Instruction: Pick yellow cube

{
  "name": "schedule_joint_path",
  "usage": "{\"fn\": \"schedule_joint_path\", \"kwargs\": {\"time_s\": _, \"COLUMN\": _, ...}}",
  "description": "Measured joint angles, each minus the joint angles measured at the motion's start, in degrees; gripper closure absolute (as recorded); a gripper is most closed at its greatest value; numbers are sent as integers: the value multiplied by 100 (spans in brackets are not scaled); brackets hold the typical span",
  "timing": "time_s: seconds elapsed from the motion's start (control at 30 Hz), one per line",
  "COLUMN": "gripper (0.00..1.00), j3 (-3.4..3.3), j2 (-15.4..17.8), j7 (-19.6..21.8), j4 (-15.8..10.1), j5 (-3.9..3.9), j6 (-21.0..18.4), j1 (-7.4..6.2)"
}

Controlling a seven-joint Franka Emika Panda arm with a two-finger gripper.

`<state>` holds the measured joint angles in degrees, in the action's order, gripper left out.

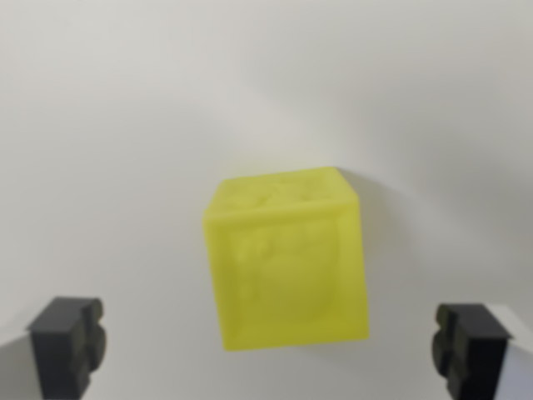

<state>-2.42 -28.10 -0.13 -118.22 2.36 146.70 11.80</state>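
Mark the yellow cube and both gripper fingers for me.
yellow cube (287,271): wrist view, centre of its front face.
finger on the wrist view's left (68,343): wrist view, dark tip.
finger on the wrist view's right (468,346): wrist view, dark tip.

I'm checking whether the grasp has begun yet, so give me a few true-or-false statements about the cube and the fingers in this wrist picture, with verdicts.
1. The yellow cube sits on a plain white surface. True.
2. The gripper is shut on the cube. False: the jaws stand wide open, and both fingers are apart from the cube.
3. One dark fingertip shows at the wrist view's left and the other at its right. True.
4. The cube is red. False: it is yellow.
5. A second cube lies beside the first. False: only one cube is in view.
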Motion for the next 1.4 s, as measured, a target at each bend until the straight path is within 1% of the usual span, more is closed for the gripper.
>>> {"fn": "schedule_joint_path", "kwargs": {"time_s": 0.4, "gripper": 0, "j3": 0, "j2": -361, "j7": -502, "j4": 84, "j5": 18, "j6": 239, "j1": 78}}
{"fn": "schedule_joint_path", "kwargs": {"time_s": 1.03, "gripper": 0, "j3": -2, "j2": -974, "j7": -619, "j4": 260, "j5": 92, "j6": 661, "j1": 78}}
{"fn": "schedule_joint_path", "kwargs": {"time_s": 1.37, "gripper": 0, "j3": -4, "j2": -1020, "j7": -640, "j4": 278, "j5": 101, "j6": 688, "j1": 77}}
{"fn": "schedule_joint_path", "kwargs": {"time_s": 1.4, "gripper": 100, "j3": -4, "j2": -1020, "j7": -640, "j4": 278, "j5": 101, "j6": 688, "j1": 77}}
